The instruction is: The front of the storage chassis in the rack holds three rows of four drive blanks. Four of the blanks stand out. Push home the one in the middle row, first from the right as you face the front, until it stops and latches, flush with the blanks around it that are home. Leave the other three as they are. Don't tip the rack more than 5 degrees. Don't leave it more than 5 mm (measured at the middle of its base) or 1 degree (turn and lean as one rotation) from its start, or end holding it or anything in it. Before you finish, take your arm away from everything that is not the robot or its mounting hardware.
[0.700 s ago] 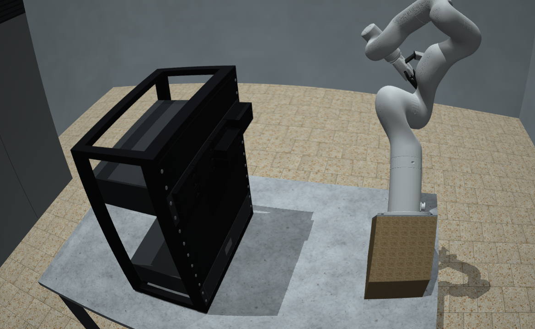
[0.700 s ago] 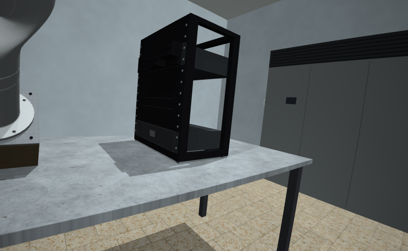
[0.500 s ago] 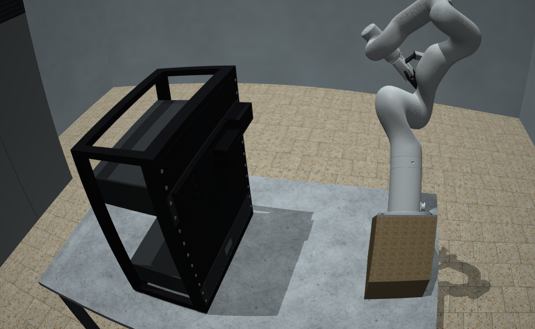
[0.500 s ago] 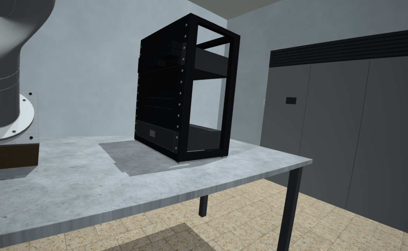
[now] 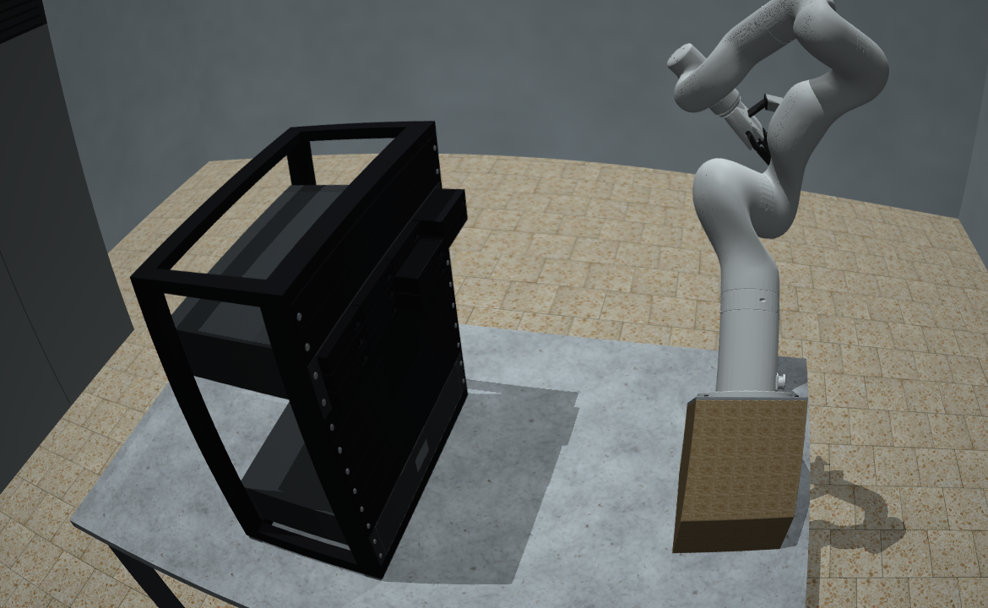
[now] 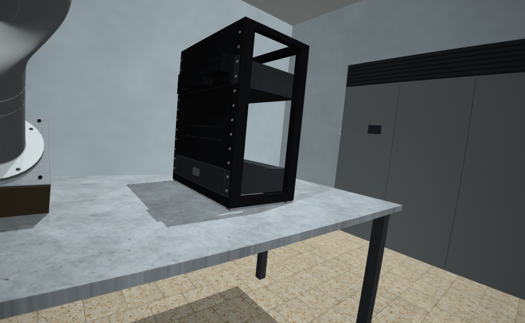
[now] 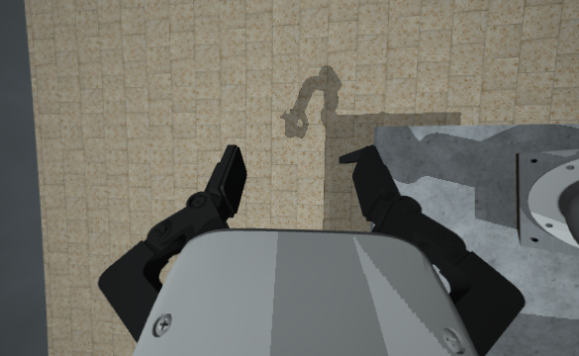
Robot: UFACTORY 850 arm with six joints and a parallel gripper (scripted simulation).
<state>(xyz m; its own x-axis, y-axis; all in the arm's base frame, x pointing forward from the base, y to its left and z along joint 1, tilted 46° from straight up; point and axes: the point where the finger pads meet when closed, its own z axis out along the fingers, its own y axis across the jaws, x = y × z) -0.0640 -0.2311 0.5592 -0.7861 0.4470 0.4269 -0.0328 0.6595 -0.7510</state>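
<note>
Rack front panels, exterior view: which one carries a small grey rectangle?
The lowest panel of the black metal rack, just above the tabletop; the panels above show no rectangle.

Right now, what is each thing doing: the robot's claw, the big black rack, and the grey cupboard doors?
Black two-finger gripper: open, holding nothing, high up away from the rack.
Black metal rack: upright on the grey table, untouched.
Grey cupboard doors: shut.
</note>
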